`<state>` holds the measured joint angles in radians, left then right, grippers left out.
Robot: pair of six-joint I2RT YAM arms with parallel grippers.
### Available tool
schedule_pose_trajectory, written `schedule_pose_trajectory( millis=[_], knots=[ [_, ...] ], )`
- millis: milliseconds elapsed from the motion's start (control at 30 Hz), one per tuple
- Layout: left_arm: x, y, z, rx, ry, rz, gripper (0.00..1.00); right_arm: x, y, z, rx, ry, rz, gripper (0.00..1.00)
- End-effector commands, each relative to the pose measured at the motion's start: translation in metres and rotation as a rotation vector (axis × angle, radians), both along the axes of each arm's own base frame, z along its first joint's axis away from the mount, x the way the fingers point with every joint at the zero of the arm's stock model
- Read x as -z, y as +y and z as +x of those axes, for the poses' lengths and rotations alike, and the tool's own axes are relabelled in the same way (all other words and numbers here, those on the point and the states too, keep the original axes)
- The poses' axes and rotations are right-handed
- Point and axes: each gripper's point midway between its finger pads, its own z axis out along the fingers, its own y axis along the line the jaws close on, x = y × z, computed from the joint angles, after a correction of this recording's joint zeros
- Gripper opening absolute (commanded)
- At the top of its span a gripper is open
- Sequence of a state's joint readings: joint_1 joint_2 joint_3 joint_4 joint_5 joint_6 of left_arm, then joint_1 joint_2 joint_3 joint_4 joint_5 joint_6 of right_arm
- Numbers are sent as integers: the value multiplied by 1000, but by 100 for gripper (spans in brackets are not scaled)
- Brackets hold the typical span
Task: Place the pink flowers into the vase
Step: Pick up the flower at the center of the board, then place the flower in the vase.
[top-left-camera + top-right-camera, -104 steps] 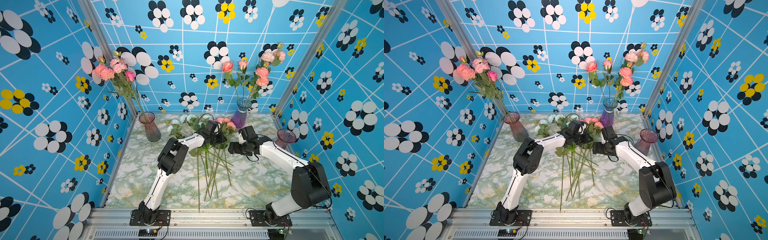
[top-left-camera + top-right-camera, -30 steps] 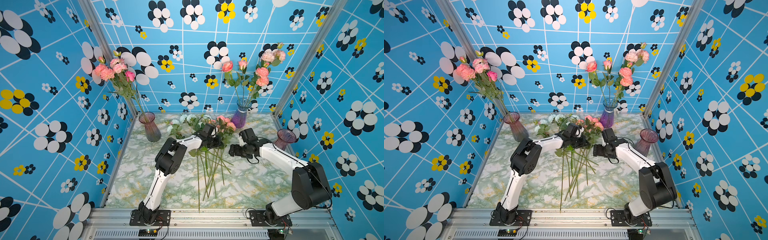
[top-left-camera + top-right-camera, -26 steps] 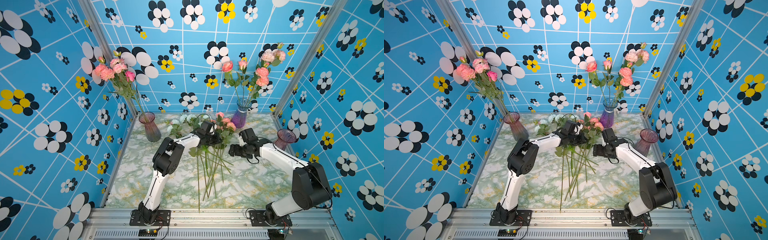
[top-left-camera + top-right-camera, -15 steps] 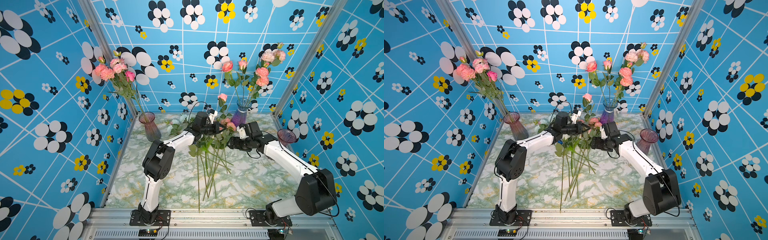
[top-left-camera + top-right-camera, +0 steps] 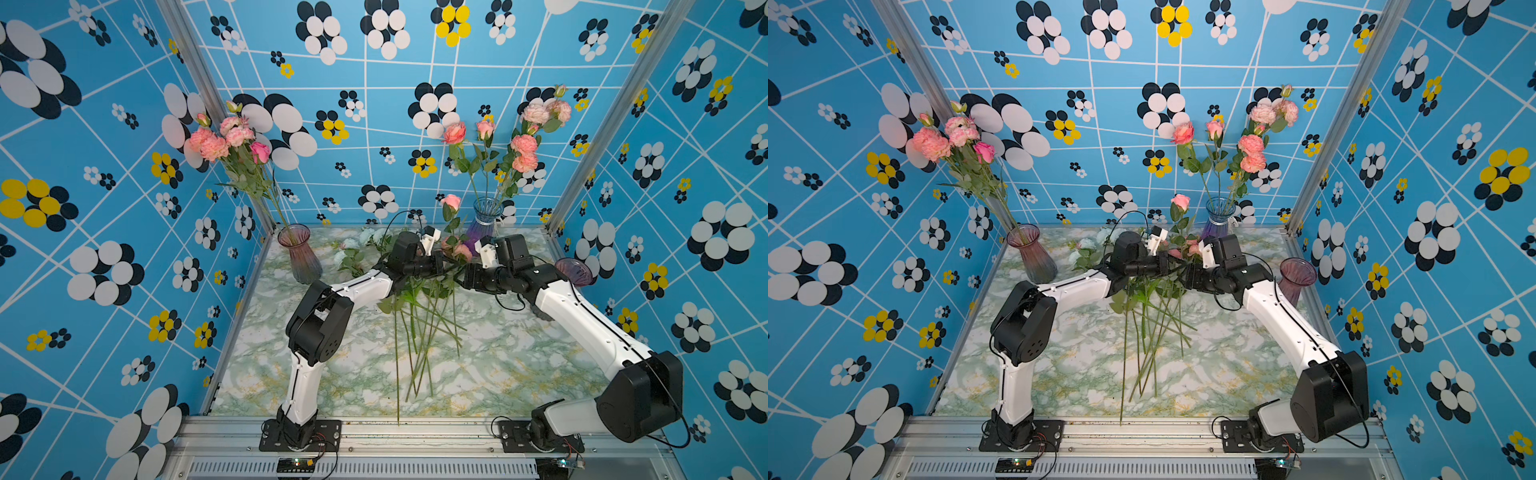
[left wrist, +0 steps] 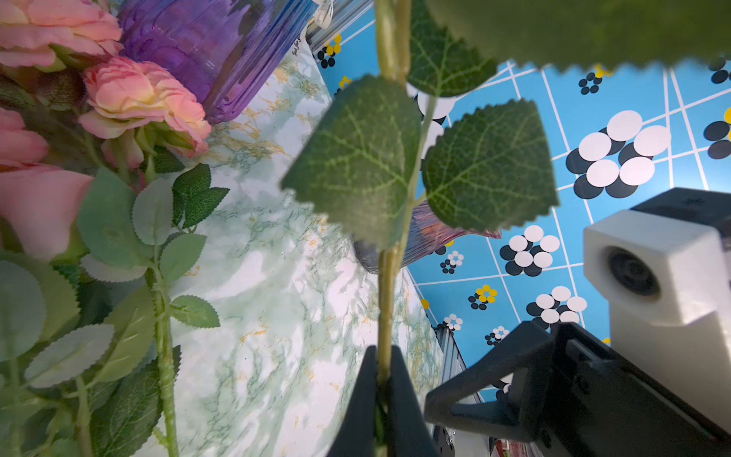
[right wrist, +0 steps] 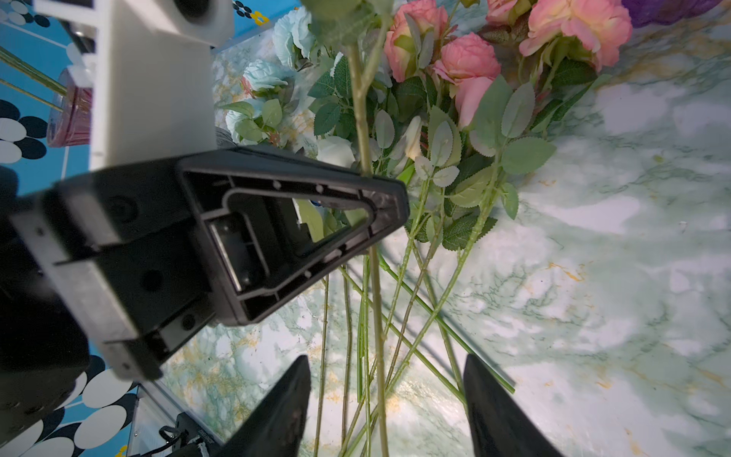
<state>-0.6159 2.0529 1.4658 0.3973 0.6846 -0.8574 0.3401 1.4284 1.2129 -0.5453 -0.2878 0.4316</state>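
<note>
My left gripper (image 5: 438,264) (image 6: 383,380) is shut on the green stem (image 6: 385,285) of one pink rose (image 5: 451,202) (image 5: 1180,202), holding it upright above the table. My right gripper (image 5: 461,276) (image 7: 385,380) is open, its jaws on either side of that same stem (image 7: 375,300) below the left gripper, not touching it. More pink flowers (image 5: 457,249) (image 7: 466,63) lie in a pile on the marble table, stems (image 5: 419,332) fanned toward the front. An empty pink vase (image 5: 575,272) (image 5: 1296,276) stands at the right edge.
A purple-blue vase (image 5: 484,224) (image 6: 213,47) at the back and a pink-grey vase (image 5: 299,253) at the back left both hold pink flowers. Pale blue-white flowers (image 5: 357,245) (image 7: 292,35) lie behind the left gripper. Blue patterned walls enclose the table on three sides.
The left arm has lifted the rose out of the pile and turned it upright. The right gripper has moved in around its stem and its jaws have narrowed.
</note>
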Motion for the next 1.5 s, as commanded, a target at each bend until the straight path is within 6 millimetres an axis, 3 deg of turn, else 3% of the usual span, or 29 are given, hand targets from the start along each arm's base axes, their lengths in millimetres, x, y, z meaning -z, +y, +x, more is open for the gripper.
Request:
schedule_pose_trajectory(
  millis=[0,600,667,800,900,1067,1100,1167,1300,1467],
  knots=[
    [-34,0,-5,3,-57,-48,0,5,4,-3,-18,30,-8,60],
    [-46,-8,-11,3,-55,-71,0,11,12,9,-21,43,-9,41],
    [-46,-9,-12,5,-52,-73,0,12,13,10,-18,42,-9,33],
    [-45,-8,-11,-2,-51,-69,0,11,11,13,-4,34,-29,4],
    [-46,-6,-9,-6,-50,-68,0,9,6,11,3,30,-55,0],
    [-53,0,-4,-12,-59,-75,30,7,-7,8,22,2,-120,0],
    [-57,3,-2,-16,-64,-77,45,7,-11,7,27,0,-139,0],
    [-62,11,2,-29,-65,-78,97,5,-19,7,38,-12,-187,0],
    [-77,39,12,-73,-83,-91,99,-18,-47,9,90,-108,-322,0],
    [-84,64,15,-102,-96,-60,100,-89,-92,17,200,-301,-502,0]
  ],
)
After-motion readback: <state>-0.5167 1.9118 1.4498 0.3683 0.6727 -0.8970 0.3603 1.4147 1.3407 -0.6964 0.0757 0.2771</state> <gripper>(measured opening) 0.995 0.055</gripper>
